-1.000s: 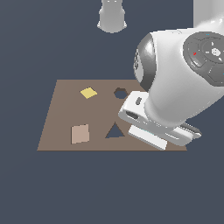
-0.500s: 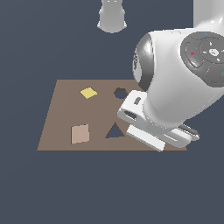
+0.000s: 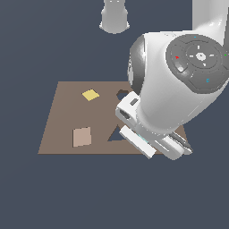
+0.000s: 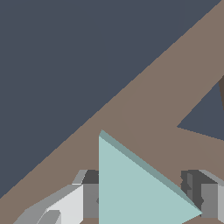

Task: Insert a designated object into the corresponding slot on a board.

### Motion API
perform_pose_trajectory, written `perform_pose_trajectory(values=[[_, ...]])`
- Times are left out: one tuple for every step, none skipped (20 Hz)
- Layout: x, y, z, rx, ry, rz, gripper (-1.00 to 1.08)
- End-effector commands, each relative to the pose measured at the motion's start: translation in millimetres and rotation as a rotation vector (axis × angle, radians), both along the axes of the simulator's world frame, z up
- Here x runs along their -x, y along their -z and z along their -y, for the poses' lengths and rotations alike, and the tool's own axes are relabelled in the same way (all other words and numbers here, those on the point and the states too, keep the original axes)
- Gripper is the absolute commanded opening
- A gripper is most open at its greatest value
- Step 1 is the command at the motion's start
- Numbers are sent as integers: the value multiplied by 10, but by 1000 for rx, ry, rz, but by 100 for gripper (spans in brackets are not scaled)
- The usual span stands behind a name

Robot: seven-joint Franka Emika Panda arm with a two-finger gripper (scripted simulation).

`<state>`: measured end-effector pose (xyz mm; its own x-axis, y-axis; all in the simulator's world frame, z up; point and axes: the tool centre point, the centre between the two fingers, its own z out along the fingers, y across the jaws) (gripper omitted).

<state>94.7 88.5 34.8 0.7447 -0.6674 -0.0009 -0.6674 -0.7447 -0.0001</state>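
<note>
The pale teal triangular block (image 4: 135, 188) fills the near part of the wrist view, lying flat over the brown board (image 4: 153, 109). My gripper (image 4: 146, 199) is shut on it, one finger (image 4: 89, 197) against its straight side and the other at its tip. The dark triangular slot (image 4: 203, 118) lies a short way beyond the block. In the exterior view the slot (image 3: 115, 135) peeks out beside my hand, and the gripper (image 3: 179, 150) hangs over the front corner of the board (image 3: 67, 112) on the exterior view's right. The arm hides the block there.
On the board, a yellow square block (image 3: 91, 95) lies towards the back, a pink block (image 3: 82, 137) towards the front on the exterior view's left, and a dark hexagonal cut-out (image 3: 122, 95) sits behind the triangular slot. The arm's base (image 3: 115, 18) stands beyond the board.
My hand has shifted slightly down and towards the exterior view's left, nearer the triangular slot. The blocks on the board have not moved.
</note>
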Motion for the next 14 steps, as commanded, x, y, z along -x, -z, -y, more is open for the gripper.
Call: perform_pose_trajectory(values=[[-19, -9, 90, 0, 80, 1, -100], [-23, -12, 130, 0, 116, 1, -100], [-26, -15, 172, 0, 153, 1, -100], [-28, -18, 217, 0, 193, 1, -100], [-28, -21, 264, 0, 235, 1, -100], [-25, -24, 311, 0, 277, 1, -100], [-20, -27, 357, 0, 317, 1, -100], [-14, -30, 400, 0, 356, 1, -100], [-7, -33, 441, 0, 392, 1, -100], [2, -36, 480, -1, 427, 1, -100], [12, -38, 516, -1, 461, 1, -100], [22, -40, 550, -1, 492, 1, -100], [33, -42, 582, -1, 521, 1, -100], [45, -44, 611, -1, 549, 1, -100]])
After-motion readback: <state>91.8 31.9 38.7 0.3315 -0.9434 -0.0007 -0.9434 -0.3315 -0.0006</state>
